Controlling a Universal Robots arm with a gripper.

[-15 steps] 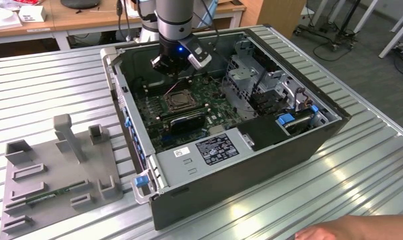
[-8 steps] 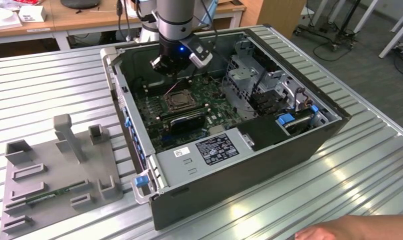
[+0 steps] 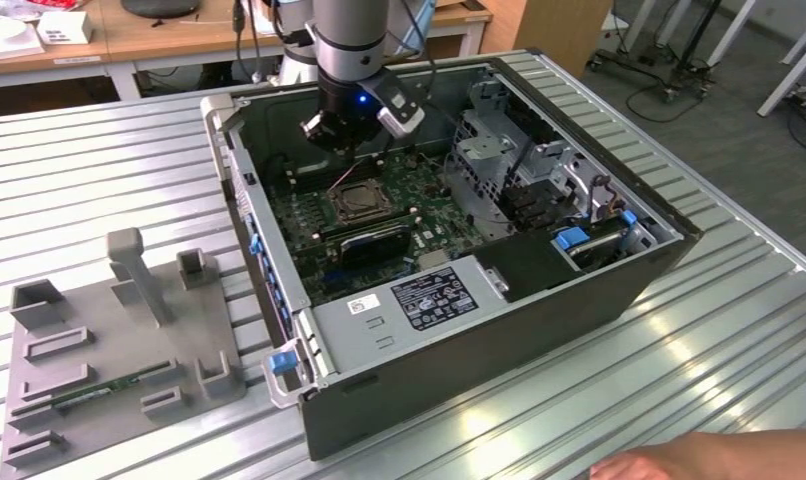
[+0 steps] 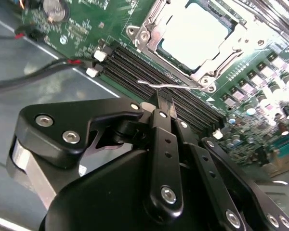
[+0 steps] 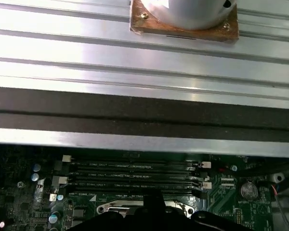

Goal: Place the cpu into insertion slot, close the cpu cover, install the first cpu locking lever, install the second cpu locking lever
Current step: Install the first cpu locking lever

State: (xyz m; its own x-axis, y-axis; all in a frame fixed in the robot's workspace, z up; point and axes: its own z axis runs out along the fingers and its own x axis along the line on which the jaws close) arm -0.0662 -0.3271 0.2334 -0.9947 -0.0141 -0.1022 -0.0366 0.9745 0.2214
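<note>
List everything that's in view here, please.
table: one, ribbed silver, under everything
computer case: one, dark, open, on the table
circuit board: one, green, inside the case
cpu: one, silvery, in the insertion slot
cpu cover: one, silvery, framing the cpu
locking lever: one, silvery wire, near the robot's hand
memory slots: four, black, beside the cover
fixture tray: one, grey, exterior view's left
person's hand: one, exterior view's lower right
robot arm: one, grey, above the case
robot's hand: one, black, by the memory slots
</note>
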